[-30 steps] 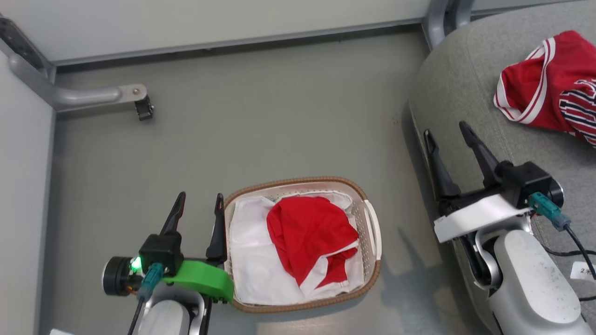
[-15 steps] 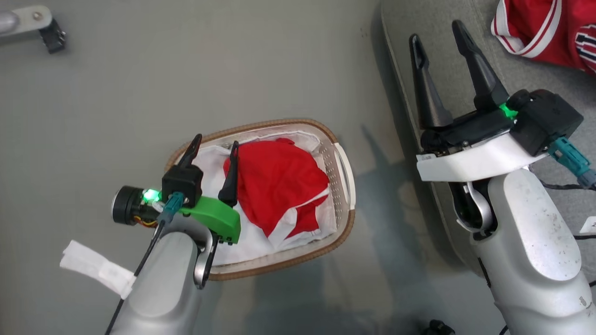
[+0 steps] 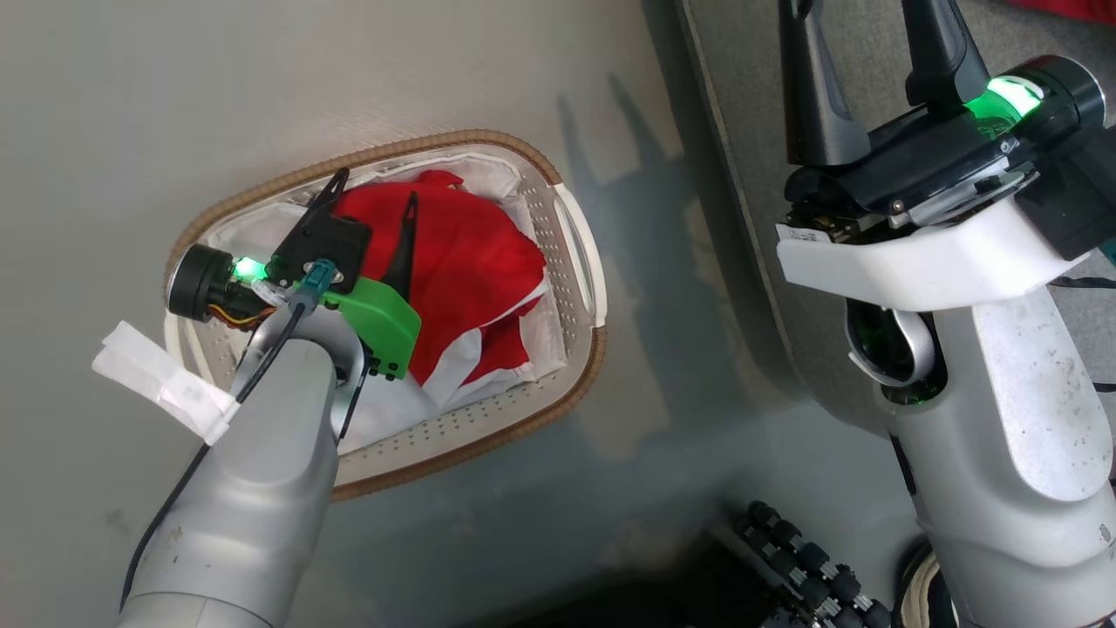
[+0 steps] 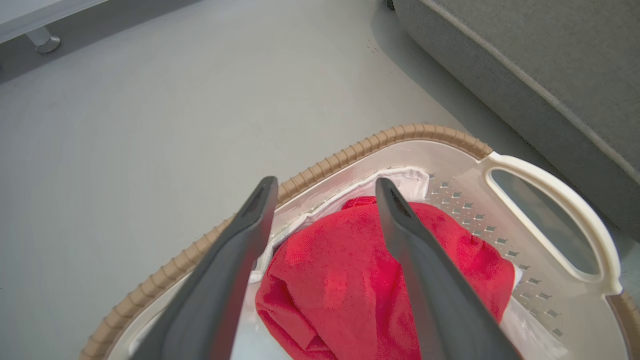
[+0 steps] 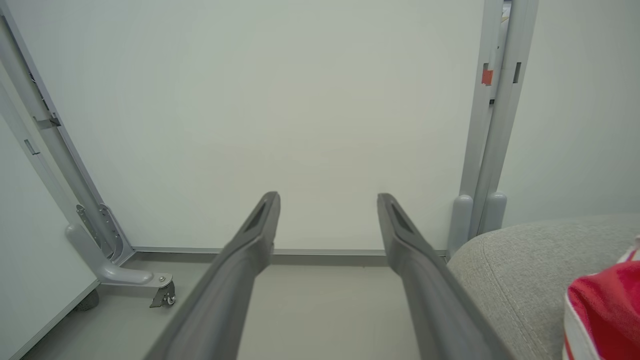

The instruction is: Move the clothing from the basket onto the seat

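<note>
The white perforated basket (image 3: 571, 262) with its brown woven rim (image 4: 350, 150) stands on the floor beside the grey seat (image 3: 750, 78). A crumpled red garment (image 3: 471, 253) with white trim lies in it on a white sheet (image 3: 484, 170). My left gripper (image 3: 375, 186) hangs open over the basket. In the left wrist view one of its fingers (image 4: 415, 250) is over the red garment (image 4: 350, 280) and the other is across the basket's brown rim. My right gripper (image 5: 326, 196) stands open, held high above the seat's edge. A second red garment (image 5: 605, 310) with striped trim lies on the seat (image 5: 525, 260).
The basket's white handle (image 4: 555, 200) faces the sofa side (image 4: 525, 65), with a strip of grey floor between. Pale wall panels with a metal post (image 5: 492, 125) and a castered foot (image 5: 125, 275) stand beyond. My dark base (image 3: 802, 558) shows at the bottom.
The head view has tipped downward, shifting the whole picture. My left gripper has gone from beside the basket to above the red garment inside it. The right gripper stays open.
</note>
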Tool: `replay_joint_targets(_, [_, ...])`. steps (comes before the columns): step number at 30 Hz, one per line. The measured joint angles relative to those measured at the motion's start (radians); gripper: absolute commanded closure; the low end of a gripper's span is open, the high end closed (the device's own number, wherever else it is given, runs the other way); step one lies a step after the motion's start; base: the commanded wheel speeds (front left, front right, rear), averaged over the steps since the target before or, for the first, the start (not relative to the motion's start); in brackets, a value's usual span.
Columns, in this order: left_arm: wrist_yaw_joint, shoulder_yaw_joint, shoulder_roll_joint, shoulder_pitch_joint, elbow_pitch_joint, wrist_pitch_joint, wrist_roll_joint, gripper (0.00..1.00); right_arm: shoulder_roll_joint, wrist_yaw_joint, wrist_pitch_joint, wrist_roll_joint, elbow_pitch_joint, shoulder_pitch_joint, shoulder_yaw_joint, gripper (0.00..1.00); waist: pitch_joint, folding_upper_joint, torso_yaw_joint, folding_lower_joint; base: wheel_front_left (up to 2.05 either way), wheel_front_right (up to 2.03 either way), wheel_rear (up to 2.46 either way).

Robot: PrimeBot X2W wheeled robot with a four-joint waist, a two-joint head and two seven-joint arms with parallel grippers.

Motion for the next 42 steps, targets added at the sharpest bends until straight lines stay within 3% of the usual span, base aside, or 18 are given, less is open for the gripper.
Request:
replay_joint_targets(11, [-0.002,-0.048,0.034,-0.104,0.191,0.0,0.047,0.0,0.01,0.0,0.0,0.0,-0.064,-0.025,0.004,0.0,0.126,0.0,-0.069,0.0,0.0,0.0,0.0])
replay_joint_targets(27, [0.122,-0.128,0.074,-0.244,0.379,0.027,0.128,0.0,0.012,0.0,0.0,-0.002,-0.064,-0.02,-0.009,0.0,0.206,0.0,-0.078,0.0,0.0,0.0,0.0])
replay_joint_targets(32, [0.101,-0.138,0.057,-0.267,0.414,0.068,0.124,0.0,0.012,0.0,0.0,-0.002,-0.053,-0.016,0.002,0.0,0.215,0.0,-0.071,0.0,0.0,0.0,0.0])
replay_joint_targets(39, [0.036,-0.134,0.03,-0.266,0.43,0.102,0.089,0.0,0.012,0.0,0.0,-0.008,-0.049,-0.016,0.013,0.0,0.22,0.0,-0.058,0.0,0.0,0.0,0.0])
replay_joint_targets(40, [0.034,-0.135,0.028,-0.266,0.431,0.11,0.083,0.17,0.013,0.0,0.0,-0.01,-0.048,-0.016,0.015,0.0,0.219,0.0,-0.057,0.0,0.0,0.0,0.0])
replay_joint_targets(41, [0.03,-0.137,0.026,-0.266,0.433,0.114,0.081,0.64,0.013,0.0,0.0,-0.012,-0.048,-0.016,0.016,0.0,0.219,0.0,-0.056,-0.0001,0.0,0.0,0.0])
replay_joint_targets(42, [0.025,-0.137,0.025,-0.265,0.434,0.123,0.076,1.0,0.013,0.0,0.0,-0.013,-0.047,-0.016,0.016,0.0,0.218,0.0,-0.054,0.0,0.0,0.0,0.0])
